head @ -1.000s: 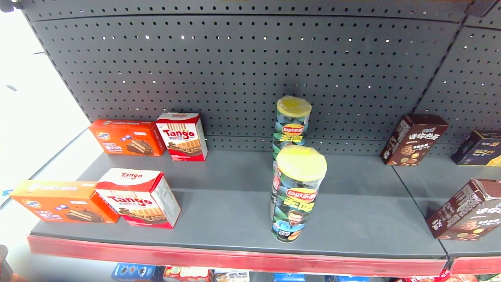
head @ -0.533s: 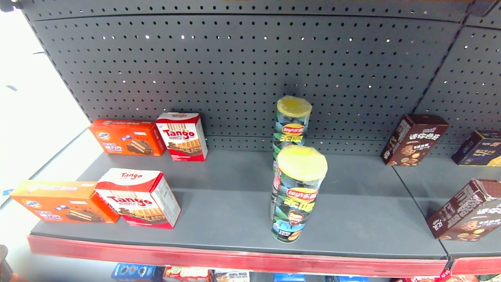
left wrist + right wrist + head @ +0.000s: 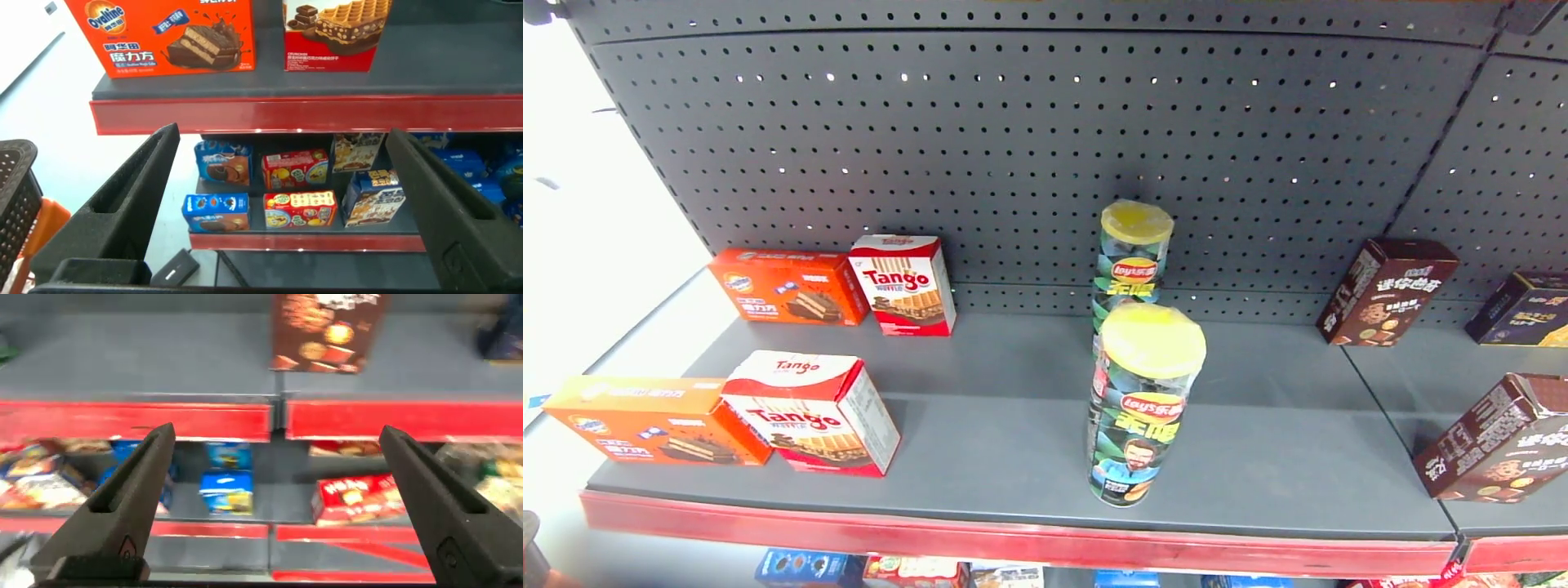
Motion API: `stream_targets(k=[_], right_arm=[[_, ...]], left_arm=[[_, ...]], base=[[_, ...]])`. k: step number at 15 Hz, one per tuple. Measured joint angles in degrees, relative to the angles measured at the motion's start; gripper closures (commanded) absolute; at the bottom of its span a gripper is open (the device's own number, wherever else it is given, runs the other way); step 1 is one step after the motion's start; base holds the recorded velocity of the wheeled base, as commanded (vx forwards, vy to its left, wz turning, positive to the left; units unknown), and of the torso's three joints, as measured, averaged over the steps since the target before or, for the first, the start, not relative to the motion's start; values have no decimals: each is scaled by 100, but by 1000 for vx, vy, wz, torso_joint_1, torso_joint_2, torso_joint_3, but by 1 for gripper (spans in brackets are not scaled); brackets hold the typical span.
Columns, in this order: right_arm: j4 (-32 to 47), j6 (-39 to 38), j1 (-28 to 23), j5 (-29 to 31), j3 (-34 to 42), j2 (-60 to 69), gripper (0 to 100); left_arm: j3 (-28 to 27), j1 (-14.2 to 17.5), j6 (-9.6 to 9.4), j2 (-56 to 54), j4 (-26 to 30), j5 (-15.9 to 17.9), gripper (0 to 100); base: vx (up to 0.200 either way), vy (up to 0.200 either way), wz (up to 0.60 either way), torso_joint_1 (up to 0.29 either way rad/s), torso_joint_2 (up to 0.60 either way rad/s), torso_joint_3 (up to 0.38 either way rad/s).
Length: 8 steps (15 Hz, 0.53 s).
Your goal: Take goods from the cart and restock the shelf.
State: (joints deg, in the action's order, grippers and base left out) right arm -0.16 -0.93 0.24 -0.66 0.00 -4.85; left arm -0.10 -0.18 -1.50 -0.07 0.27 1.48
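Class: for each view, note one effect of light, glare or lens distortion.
Head view: glare washes out the space left of the front orange cardboard box; the dark perforated back panel bows along its top. Both wrist views: the tier under the red shelf lip is dimmer.

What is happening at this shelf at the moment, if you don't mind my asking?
Nothing is being handled just now. The robot faces the dark grey metal shelf with its left claw and right claw held toward the shelving, both open and empty. On the shelf, a tall crisp tube with a yellow lid stands upright in front of a second tube. An orange cardboard box and a red-and-white wafer box sit front left, and a dark brown biscuit box front right.
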Motion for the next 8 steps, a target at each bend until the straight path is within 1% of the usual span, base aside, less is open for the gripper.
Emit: stream_targets(k=[4,8], right_arm=[[0,-5,35,172,0,356,0],[0,30,35,163,0,434,0]], left_arm=[[0,0,-11,0,-6,2,0],[0,5,0,0,-9,5,0]], base=[[0,0,0,0,0,0],[0,0,0,0,0,0]])
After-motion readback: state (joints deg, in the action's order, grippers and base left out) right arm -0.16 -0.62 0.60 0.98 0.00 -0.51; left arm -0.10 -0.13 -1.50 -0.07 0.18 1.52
